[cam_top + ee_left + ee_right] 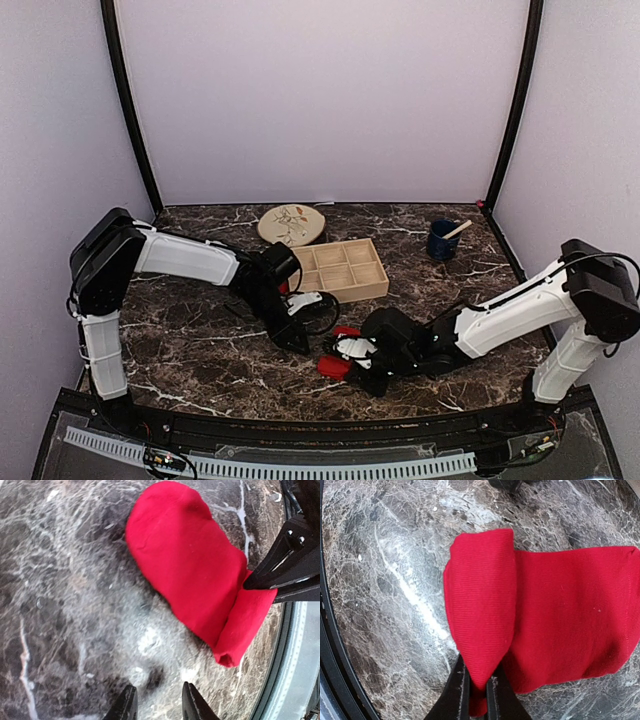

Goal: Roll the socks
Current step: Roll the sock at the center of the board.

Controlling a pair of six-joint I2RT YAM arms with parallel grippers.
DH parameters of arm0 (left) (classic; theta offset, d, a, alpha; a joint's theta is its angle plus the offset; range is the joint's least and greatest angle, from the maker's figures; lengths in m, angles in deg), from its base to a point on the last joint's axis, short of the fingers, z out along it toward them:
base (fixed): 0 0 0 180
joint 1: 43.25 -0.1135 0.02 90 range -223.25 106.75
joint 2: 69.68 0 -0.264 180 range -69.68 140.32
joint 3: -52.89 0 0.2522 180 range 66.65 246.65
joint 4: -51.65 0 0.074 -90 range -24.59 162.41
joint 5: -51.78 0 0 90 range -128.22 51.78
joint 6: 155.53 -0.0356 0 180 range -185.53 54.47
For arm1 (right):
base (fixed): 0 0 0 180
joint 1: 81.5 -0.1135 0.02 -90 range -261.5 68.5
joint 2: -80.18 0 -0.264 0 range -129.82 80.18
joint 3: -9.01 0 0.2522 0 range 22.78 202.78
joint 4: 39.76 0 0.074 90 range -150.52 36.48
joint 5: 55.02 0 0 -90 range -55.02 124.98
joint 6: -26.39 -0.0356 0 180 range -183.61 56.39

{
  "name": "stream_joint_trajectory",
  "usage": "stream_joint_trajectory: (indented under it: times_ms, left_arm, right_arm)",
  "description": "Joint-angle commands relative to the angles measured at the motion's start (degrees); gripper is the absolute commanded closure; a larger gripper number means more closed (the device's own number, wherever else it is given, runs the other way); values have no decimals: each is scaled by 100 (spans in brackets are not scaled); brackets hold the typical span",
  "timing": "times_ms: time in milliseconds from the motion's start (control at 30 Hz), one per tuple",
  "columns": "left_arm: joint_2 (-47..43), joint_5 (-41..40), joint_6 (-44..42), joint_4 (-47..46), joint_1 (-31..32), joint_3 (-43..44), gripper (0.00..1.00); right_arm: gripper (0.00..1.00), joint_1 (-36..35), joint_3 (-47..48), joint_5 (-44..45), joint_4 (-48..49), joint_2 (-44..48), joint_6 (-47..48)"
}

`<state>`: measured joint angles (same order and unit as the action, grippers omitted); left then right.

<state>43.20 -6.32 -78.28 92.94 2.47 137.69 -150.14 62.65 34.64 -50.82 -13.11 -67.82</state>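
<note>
A bright red sock point(190, 565) lies flat on the dark marble table, with one end folded back over itself point(480, 605). My right gripper point(477, 692) is shut on that folded end at its edge; its black fingers point(280, 575) show at the right of the left wrist view. In the top view the sock point(335, 364) lies in front of the middle of the table, with the right gripper point(347, 356) on it. My left gripper point(159, 705) hovers just beside the sock, open and with only bare table between its fingers. From above, the left gripper point(297, 340) is just left of the sock.
A wooden compartment tray point(345, 268) stands behind the sock. A small patch of red point(285, 288) shows at its left end behind the left wrist. A round plate point(292, 224) lies at the back. A blue cup point(442, 241) with a wooden stick stands back right. The table's front edge is close.
</note>
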Motion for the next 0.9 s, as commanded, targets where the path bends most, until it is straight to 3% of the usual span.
stream_joint_trajectory:
  times_ms: [0,600,867]
  left_arm:
    - [-302,-421,73,16,-54,-258,67]
    - [-1842,-266,310,-2236,219,-1689,64]
    - [-1895,-412,118,-2490,728,-1943,62]
  right_arm:
    - [100,156,-22,-525,-162,35,-146]
    - [100,1152,114,-2845,-152,-310,-548]
    - [100,1443,129,-3724,-41,-609,-783]
